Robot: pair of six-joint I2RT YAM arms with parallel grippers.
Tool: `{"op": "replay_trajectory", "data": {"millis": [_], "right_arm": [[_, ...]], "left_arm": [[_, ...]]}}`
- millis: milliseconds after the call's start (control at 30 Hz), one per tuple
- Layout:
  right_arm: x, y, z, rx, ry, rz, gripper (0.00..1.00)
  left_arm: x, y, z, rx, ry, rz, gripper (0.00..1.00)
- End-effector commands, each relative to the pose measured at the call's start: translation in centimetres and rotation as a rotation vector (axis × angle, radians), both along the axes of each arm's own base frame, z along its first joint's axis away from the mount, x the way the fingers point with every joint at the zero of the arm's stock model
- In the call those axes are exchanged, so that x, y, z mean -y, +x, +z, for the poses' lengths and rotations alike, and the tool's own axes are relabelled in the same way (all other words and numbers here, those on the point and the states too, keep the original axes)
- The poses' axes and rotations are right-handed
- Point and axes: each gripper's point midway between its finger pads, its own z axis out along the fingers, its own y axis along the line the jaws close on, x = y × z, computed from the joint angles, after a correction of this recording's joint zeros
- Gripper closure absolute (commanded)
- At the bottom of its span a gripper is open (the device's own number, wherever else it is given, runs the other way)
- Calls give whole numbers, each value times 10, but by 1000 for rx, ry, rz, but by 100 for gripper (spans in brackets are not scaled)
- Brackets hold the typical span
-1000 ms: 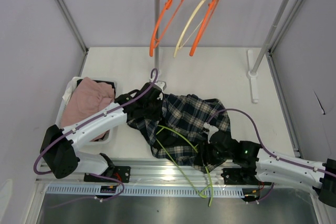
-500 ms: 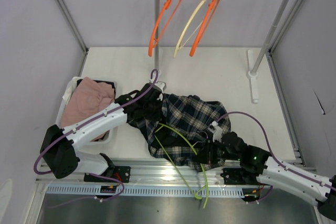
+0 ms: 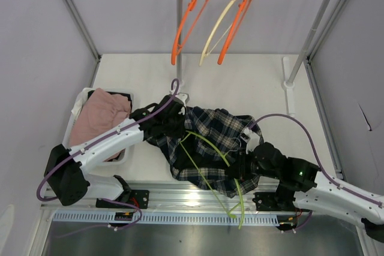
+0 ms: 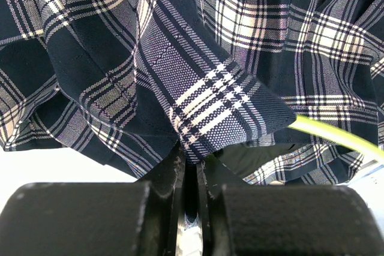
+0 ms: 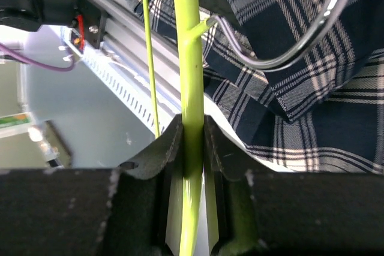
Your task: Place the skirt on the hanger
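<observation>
- Top view: the skirt (image 3: 210, 139) lies crumpled on the table (image 3: 240, 82) with the green hanger (image 3: 207, 160) crossing it. The step looks like feeding the hanger in, and next it needs lining up with the waistband.
- Left wrist: the left gripper (image 4: 191, 157) pinches a plaid fold. The waistband opening is hidden.
- Right wrist: the right gripper (image 5: 192, 142) clamps the hanger's bar. The metal hook (image 5: 300, 34) is partly cut off.

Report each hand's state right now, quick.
Left hand: closed on a fold of the navy-and-white plaid fabric skirt.
Right hand: closed on the lime-green plastic hanger.
</observation>
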Motion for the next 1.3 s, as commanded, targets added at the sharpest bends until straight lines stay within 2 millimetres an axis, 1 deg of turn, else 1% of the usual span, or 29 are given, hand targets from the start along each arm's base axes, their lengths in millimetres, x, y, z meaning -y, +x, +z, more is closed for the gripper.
{"op": "replay_trajectory", "data": {"millis": [0,33,67,100,133,167,200,233,267,300,333,367,400,467,533,600,633,667,700,833,900,933,1033,1067,1100,1133,1167,1233,1267], "right_arm": [[-4,22,36,160,-20,-50,100],[-6,29,33,184,-70,-71,100],[-13,26,45,213,-68,-51,100],[-15,27,46,237,-105,-48,100],[-21,28,39,248,-166,-38,100],[-24,29,39,273,-203,-37,100],[-28,32,51,328,-231,-52,100],[-31,34,53,356,-263,-50,100],[-37,35,47,379,-323,-43,100],[-38,36,48,427,-361,-47,100],[-43,38,57,448,-361,-58,100],[-47,41,53,471,-405,-57,100],[-47,43,56,507,-426,-72,100],[-53,45,62,556,-442,-74,100],[-59,45,73,613,-421,-83,100],[-69,44,87,667,-372,-66,100],[-71,43,87,687,-366,-59,100],[-78,43,93,698,-321,-61,100],[-79,43,93,728,-328,-32,100],[-81,49,84,761,-366,-44,100],[-82,52,82,770,-366,-58,100],[-82,51,83,777,-360,-56,100],[-81,44,91,794,-297,-51,100],[-82,43,97,795,-259,-56,100],[-81,39,93,791,-244,-31,100],[-79,38,94,801,-234,-14,100],[-77,36,104,798,-181,-19,100],[-70,36,104,800,-171,-18,100],[-68,36,103,801,-171,-16,100]], "left_arm": [[5,0,23,38,-50,-9,93],[5,0,25,40,-54,-10,94],[6,0,29,44,-59,-11,96],[6,-2,32,43,-69,-17,99],[6,-2,34,43,-74,-20,100],[8,-2,39,47,-82,-23,100],[7,-3,43,52,-90,-24,100],[7,-4,45,55,-92,-24,100],[6,-4,50,57,-91,-25,100],[5,-5,52,58,-89,-23,100],[4,-5,57,67,-92,-22,100],[1,-6,58,66,-84,-18,100],[1,-6,64,76,-92,-18,100],[-1,-10,69,76,-99,-18,100],[1,-12,81,91,-125,-21,100],[4,-17,88,90,-144,-24,100],[5,-18,89,89,-152,-27,100],[10,-22,93,88,-167,-36,99],[12,-23,95,86,-173,-40,98],[20,-25,102,95,-186,-48,96],[23,-24,95,85,-175,-50,94],[24,-25,91,79,-173,-56,93],[26,-25,79,75,-157,-74,75],[25,-25,75,79,-142,-86,65],[24,-24,72,84,-133,-92,61],[25,-23,77,107,-146,-100,56],[25,-22,79,126,-145,-123,48],[24,-21,92,186,-164,-155,39],[23,-20,98,204,-165,-164,37]]}}
